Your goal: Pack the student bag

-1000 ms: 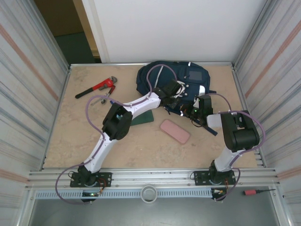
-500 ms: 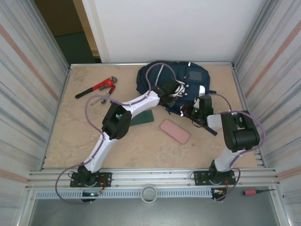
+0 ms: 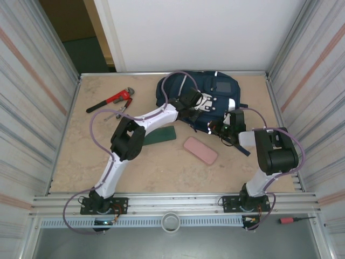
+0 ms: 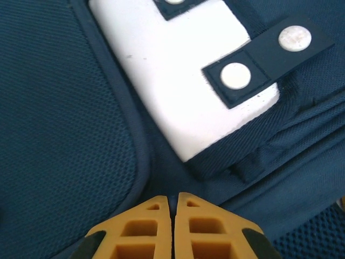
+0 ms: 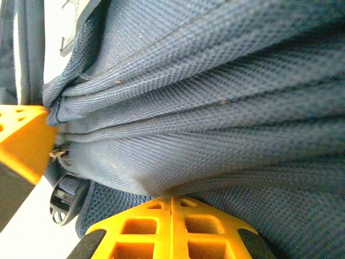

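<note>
From above: finds the student bag (image 3: 207,81) at the far middle of the table (image 3: 81,162), lying roughly crosswise, long side along the back wall. Puts the left gripper (image 3: 196,106) on top of it, well in from the near edge. Puts the right gripper (image 3: 218,128) lower down, at the bag's near rim and a little right of centre. So both are on the bag, the right one closer to its edge. Leaves a pink case (image 3: 200,150) and a flat green item (image 3: 161,135) on the table just short of the bag, not yet packed.

Left wrist: shows fingers (image 4: 145,234) pressed flat together with no gap, tips right against the navy seam just below a white patch (image 4: 178,91). Cannot tell whether any cloth is caught between them.

Right wrist: shows fingers (image 5: 207,229) clamped tight, with bunched navy fabric running taut straight off the tips. Reads as a pinch on the bag's rim. Probably calls for a lift to open the mouth.
</note>
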`<action>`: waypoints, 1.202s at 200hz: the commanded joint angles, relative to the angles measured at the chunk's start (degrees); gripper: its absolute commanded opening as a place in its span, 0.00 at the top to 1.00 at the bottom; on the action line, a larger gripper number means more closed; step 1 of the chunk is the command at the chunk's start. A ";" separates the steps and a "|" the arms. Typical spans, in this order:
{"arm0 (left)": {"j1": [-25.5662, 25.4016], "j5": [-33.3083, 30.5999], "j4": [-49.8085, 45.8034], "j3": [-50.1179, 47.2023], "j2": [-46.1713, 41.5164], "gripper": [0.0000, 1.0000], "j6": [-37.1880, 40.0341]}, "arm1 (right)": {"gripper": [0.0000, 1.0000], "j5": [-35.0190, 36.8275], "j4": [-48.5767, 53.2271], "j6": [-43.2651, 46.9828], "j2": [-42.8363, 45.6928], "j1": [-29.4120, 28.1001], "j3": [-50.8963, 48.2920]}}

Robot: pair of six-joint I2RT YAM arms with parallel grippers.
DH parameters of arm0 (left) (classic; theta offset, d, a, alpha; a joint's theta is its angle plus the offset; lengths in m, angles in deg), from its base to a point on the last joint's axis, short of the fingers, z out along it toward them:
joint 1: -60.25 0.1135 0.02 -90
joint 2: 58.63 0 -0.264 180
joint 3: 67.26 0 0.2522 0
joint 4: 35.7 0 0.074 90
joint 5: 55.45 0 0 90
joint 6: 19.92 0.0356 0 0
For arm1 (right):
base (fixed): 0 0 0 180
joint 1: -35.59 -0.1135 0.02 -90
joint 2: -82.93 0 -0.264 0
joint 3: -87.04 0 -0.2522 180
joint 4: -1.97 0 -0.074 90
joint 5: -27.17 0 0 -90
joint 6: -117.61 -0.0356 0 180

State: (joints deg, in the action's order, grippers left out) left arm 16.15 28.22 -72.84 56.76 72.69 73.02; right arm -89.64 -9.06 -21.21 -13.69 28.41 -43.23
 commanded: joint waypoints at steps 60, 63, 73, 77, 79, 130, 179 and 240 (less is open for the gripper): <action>3.71 -0.03 3.91 -7.54 -7.84 1.00 -2.41 | 1.00 3.25 9.92 2.54 1.27 2.91 -2.63; 3.89 -0.16 4.13 -7.95 -8.07 1.00 -2.36 | 1.00 3.33 10.08 2.63 1.40 3.10 -2.63; 4.66 -0.88 4.81 -9.47 -8.94 1.00 -2.50 | 1.00 3.27 10.67 2.84 1.61 3.99 -2.61; 5.04 -1.22 5.14 -10.15 -9.35 1.00 -2.65 | 0.99 3.20 10.87 2.97 1.82 4.32 -2.65; 5.24 -1.31 5.24 -10.69 -9.67 1.00 -2.66 | 0.99 3.17 10.94 3.01 1.84 4.53 -2.65; 6.75 1.30 9.24 -18.11 -15.43 1.00 -5.17 | 0.96 2.97 17.32 6.89 4.92 7.26 1.26; 3.74 5.51 12.62 -20.37 -18.39 1.00 -7.76 | 0.73 1.18 23.32 6.97 13.69 3.77 5.25; 0.11 6.00 12.87 -18.34 -17.76 1.00 -7.74 | 0.45 13.98 22.92 -2.30 17.25 -2.56 3.78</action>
State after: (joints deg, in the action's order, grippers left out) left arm 18.05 32.42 -62.39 36.69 58.05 66.22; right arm -83.61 12.07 -18.78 2.40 27.67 -38.90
